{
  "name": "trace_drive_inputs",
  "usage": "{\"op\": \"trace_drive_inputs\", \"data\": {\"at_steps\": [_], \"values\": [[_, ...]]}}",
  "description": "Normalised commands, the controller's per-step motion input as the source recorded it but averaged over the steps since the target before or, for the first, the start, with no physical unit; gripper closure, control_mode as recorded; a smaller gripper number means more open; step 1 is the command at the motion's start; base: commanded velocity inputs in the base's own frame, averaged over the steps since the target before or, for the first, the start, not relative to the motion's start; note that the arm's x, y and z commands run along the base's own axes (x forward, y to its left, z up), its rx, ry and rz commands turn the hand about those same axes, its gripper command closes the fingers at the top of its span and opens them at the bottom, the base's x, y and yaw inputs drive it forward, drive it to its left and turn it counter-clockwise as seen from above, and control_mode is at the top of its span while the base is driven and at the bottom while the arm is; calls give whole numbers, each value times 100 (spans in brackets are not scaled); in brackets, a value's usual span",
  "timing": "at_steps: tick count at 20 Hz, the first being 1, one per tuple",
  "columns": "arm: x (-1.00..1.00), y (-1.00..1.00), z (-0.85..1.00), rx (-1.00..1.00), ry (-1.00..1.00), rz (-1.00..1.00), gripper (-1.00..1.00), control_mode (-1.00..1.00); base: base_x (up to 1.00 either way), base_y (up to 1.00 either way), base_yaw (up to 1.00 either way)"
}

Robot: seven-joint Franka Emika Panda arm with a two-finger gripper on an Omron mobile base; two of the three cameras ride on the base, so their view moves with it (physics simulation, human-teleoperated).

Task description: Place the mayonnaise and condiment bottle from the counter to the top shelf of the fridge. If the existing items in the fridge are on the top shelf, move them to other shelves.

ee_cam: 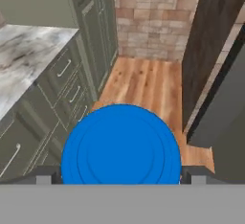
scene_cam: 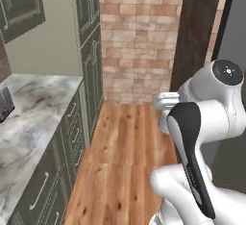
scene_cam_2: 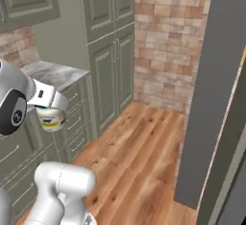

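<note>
Between the gripper's [ee_cam: 121, 176] 2 dark fingertips, low in the hand view, sits the round blue lid of the mayonnaise [ee_cam: 121, 145]. The jaws stand wide and are closed on the jar, one tip at each side of the lid. From the right base view the jar [scene_cam_2: 52, 118] hangs under the hand, cream-white with a yellowish band of label; any writing on it is too blurred to read. From the left base view a pale sliver of it [scene_cam: 164, 121] shows beside the white arm.

The jar is carried in the air over the wooden floor [scene_cam: 125, 152], off the counter [scene_cam: 33, 108]. That marbled worktop runs along the left, its edge ending against a tall sage-green cabinet [scene_cam_2: 109, 51], with drawer fronts [ee_cam: 62, 82] below. Ahead stands a brick wall [scene_cam: 139, 36]. On the right rises a grey panel [scene_cam_2: 216, 89], its flat face toward the base, and a dark brown panel [ee_cam: 206, 41] stands nearer the brick wall. Between the drawer fronts and the grey panel the floor lies open, a bare wooden aisle reaching to the brick wall.
</note>
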Motion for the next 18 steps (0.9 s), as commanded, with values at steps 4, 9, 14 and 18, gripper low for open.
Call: {"op": "trace_drive_inputs", "data": {"at_steps": [4,9,14,18], "values": [[0,0,0,0,0,0,100,100,-72,-100,-45],[0,0,0,0,0,0,100,100,-58,-100,-44],[0,0,0,0,0,0,100,100,-84,-100,-39],[0,0,0,0,0,0,100,100,-92,-100,-38]]}}
